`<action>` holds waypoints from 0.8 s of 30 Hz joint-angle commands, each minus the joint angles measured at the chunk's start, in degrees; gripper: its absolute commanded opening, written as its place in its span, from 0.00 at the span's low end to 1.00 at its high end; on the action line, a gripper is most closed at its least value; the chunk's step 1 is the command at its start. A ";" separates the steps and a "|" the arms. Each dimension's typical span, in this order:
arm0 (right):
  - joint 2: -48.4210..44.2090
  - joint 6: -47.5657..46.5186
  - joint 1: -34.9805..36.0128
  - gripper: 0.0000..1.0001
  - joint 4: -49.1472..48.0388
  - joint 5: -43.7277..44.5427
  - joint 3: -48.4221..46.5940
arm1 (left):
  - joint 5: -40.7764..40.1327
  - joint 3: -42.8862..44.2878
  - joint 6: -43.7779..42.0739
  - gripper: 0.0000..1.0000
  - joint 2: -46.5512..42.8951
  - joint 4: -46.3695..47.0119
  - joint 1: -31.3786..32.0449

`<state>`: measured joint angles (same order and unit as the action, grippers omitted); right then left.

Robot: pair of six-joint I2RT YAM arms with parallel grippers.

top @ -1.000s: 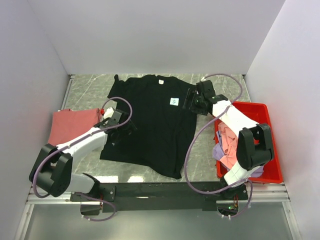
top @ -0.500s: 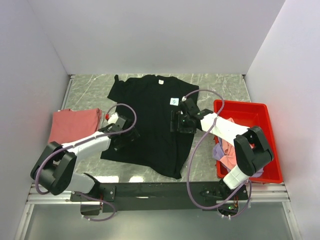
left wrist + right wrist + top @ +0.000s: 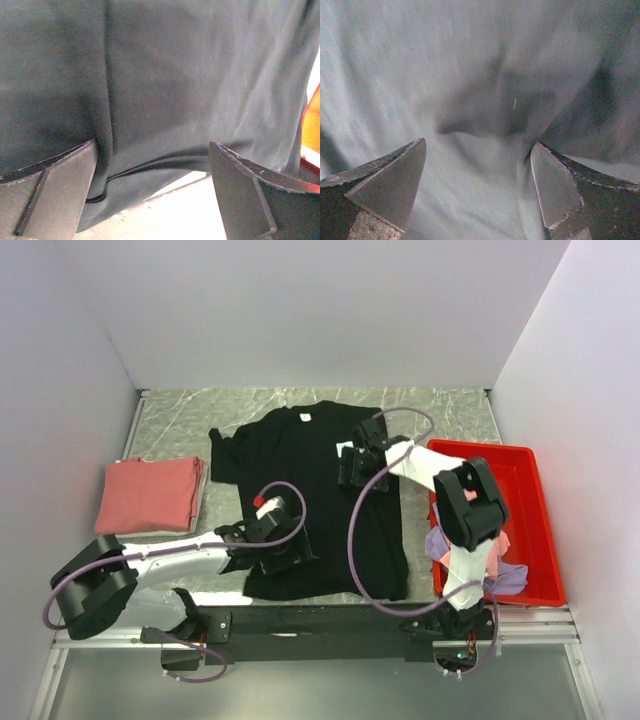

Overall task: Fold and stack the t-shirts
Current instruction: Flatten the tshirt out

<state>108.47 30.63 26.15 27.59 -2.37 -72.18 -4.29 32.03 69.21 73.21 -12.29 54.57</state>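
The large black t-shirt [image 3: 310, 500] lies spread on the table, with its white neck label [image 3: 302, 417] at the far end. My left gripper [image 3: 277, 550] is open at the shirt's near hem. In the left wrist view [image 3: 152, 145] its jaws straddle the hem fold [image 3: 150, 167] over bare table. My right gripper [image 3: 353, 467] is open, low over the shirt's upper right part. In the right wrist view [image 3: 479, 142] only rumpled black cloth [image 3: 470, 90] shows between its jaws. A folded salmon-red shirt [image 3: 150, 493] lies at the left.
A red plastic bin [image 3: 530, 490] stands at the right with bunched lavender and pink shirts [image 3: 508, 578] in it, partly behind the right arm. White walls close in the table on three sides. The table's near edge [image 3: 320, 602] runs just below the shirt's hem.
My left gripper has moved right and toward the near edge along the shirt's hem. My right gripper has moved from the shirt's right edge onto it. The black shirt has shifted right and nearer, and is rumpled.
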 commanded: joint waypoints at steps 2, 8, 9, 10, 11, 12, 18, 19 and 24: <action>8.14 -3.64 -1.28 0.90 0.35 -1.32 -9.80 | 9.74 0.92 -2.93 0.99 7.37 0.95 1.51; 19.65 -7.16 -1.28 0.90 1.94 -8.69 -23.95 | 12.81 9.79 -8.12 0.99 20.20 5.78 1.60; 21.25 -7.43 -1.28 0.89 2.72 -9.40 -28.23 | 13.52 12.15 -8.39 0.99 21.78 6.49 1.60; 22.74 -7.69 -1.37 0.89 3.34 -10.01 -30.80 | 13.87 13.66 -9.61 0.99 24.58 6.93 1.60; 25.63 -8.22 -1.28 0.89 4.04 -11.94 -33.44 | 13.35 15.41 -9.88 0.99 25.83 5.71 1.68; 26.70 -8.92 -1.37 0.89 5.53 -12.48 -38.51 | 12.74 19.26 -10.41 1.00 26.80 4.75 1.60; 22.86 -12.43 -1.28 0.90 9.15 -11.61 -47.35 | 6.60 27.99 -15.50 1.00 23.67 -1.13 1.60; 20.93 -12.87 -1.28 0.90 8.97 -10.82 -46.65 | 5.19 28.35 -16.29 1.00 22.34 -2.02 1.51; 6.52 -12.01 -1.28 0.91 8.61 -5.91 -36.12 | -4.29 27.39 -17.09 0.99 13.04 -9.92 0.20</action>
<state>126.39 19.40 24.86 35.88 -11.51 -111.02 -0.40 58.11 54.52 93.80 -16.19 55.75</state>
